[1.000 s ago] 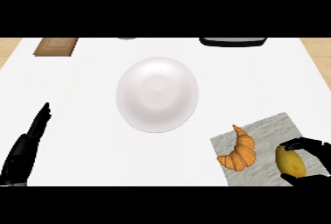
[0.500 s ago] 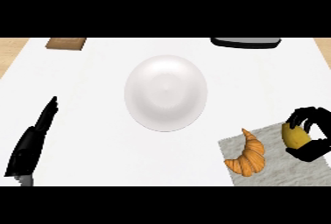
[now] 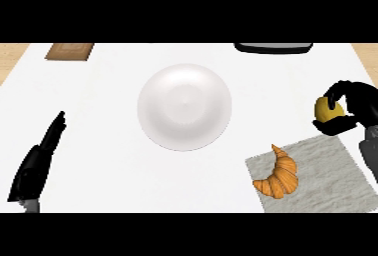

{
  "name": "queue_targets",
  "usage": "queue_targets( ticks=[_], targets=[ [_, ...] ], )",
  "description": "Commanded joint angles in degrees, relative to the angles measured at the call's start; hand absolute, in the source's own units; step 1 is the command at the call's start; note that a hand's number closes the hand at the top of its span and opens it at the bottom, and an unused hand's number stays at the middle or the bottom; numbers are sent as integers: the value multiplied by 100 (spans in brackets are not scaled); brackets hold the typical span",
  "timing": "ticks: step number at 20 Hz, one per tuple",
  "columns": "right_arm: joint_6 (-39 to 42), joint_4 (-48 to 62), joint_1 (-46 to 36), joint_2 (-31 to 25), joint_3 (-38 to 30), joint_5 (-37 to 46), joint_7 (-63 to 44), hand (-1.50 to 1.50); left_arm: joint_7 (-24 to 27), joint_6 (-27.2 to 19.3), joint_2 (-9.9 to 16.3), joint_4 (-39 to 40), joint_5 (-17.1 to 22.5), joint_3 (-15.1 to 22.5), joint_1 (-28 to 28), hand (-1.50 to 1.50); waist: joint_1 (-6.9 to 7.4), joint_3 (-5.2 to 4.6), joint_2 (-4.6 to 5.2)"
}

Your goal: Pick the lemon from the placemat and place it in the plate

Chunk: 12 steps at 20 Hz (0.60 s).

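One lemon (image 3: 325, 111) is sitting in the right hand (image 3: 354, 107), whose fingers are curling round it, up off the mat (image 3: 325, 175) and well to the right of the plate (image 3: 184, 106). It might be slipping out on the way. The left hand (image 3: 40, 157) is resting open, left of the plate.

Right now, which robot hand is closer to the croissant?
The right. The right robot hand, curled round the lemon, is up and to the right of the croissant. The left robot hand rests open far across the counter at the view's left edge.
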<state>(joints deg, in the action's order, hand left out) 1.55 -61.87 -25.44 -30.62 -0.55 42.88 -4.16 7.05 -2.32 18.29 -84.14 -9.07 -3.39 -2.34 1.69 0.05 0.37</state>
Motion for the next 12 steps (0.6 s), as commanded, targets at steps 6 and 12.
queue_targets(
  ticks=[6, 12],
  targets=[
    [-490, -1310, -653, 100, -120, -133, 420, 150, -30, -55, -9, -36, -57, -114, -162, 0, -190, -9, -73],
    [515, -2495, -701, 405, -12, -992, 281, 150, 173, 16, 11, -89, -68, -167, -309, 0, -191, -10, -68]
  ],
)
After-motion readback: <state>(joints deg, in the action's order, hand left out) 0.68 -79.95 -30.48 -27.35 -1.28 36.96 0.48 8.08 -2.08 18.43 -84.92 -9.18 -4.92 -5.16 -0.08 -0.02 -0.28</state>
